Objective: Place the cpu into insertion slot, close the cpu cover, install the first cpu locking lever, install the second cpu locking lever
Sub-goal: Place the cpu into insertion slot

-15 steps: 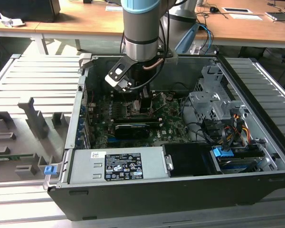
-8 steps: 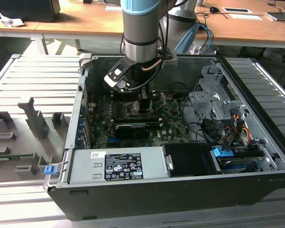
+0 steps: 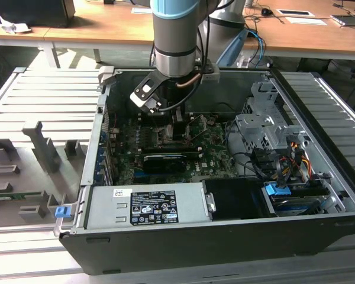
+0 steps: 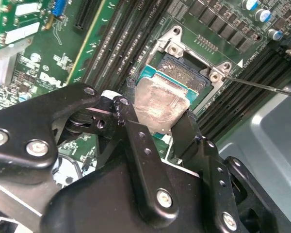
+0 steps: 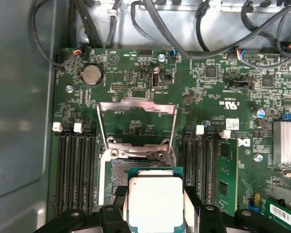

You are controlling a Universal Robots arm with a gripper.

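Note:
My gripper [image 5: 155, 206] is shut on the cpu [image 5: 155, 194], a pale silvery square chip on a green carrier, held by two opposite edges between black fingers [image 4: 136, 136]. In both wrist views the chip hangs just over the insertion slot [image 5: 117, 171], partly covering it; I cannot tell if it touches. The cpu cover [image 5: 136, 106], a thin metal frame, stands flipped open beyond the socket. Two thin wire locking levers [image 5: 101, 127] are raised at its sides. In the exterior view the gripper [image 3: 163, 121] reaches down into the open computer case above the motherboard [image 3: 207, 151].
Black memory slots [image 5: 75, 170] flank the socket on both sides. A coin battery [image 5: 92, 74], cables [image 5: 150, 19] and a finned heatsink [image 5: 286, 141] lie around it. A long black card [image 3: 164, 161], the power supply [image 3: 148, 207] and a drive cage [image 3: 266, 127] crowd the case.

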